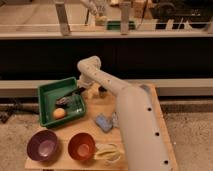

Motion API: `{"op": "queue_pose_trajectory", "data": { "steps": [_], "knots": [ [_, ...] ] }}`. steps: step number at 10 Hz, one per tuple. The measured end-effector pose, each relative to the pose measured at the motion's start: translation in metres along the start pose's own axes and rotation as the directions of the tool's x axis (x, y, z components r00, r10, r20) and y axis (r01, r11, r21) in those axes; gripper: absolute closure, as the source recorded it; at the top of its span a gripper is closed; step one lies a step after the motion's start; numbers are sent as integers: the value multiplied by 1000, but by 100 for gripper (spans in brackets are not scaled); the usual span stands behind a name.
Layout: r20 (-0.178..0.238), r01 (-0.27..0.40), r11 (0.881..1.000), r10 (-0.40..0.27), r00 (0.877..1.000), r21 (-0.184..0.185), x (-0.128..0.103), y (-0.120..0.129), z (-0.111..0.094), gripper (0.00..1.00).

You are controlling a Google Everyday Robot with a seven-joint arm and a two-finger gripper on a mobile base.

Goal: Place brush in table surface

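The brush (69,96) lies inside the green tray (48,90), with its black handle pointing up-right and its greyish head toward the tray's middle. My gripper (82,91) hangs down from the white arm's bend (88,65) at the tray's right rim, right at the end of the brush handle. I cannot tell whether it touches the handle. The light-brown wooden table surface (107,105) shows bare beside the tray.
An orange ball (59,113) lies in the tray. A purple bowl (44,145) and an orange-red bowl (81,146) stand at the front. A blue cloth (103,121), a yellowish item (107,152) and a small dark object (101,91) lie on the table. My arm (137,125) covers the right side.
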Motion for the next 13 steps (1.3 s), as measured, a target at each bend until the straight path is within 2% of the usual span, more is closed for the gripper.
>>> {"op": "queue_pose_trajectory", "data": {
  "steps": [1,2,5,6,9,10,13],
  "knots": [
    [2,5,1000,-5,1000,2,1,-1,3,22],
    [4,9,1000,-9,1000,3,2,-1,6,29],
    [9,13,1000,-13,1000,7,2,-4,12,59],
    [10,13,1000,-13,1000,7,2,-3,12,66],
    [10,12,1000,-12,1000,9,2,-5,8,96],
    [10,11,1000,-11,1000,8,2,-5,7,100],
    [9,14,1000,-14,1000,4,2,-3,6,100]
  ]
}}
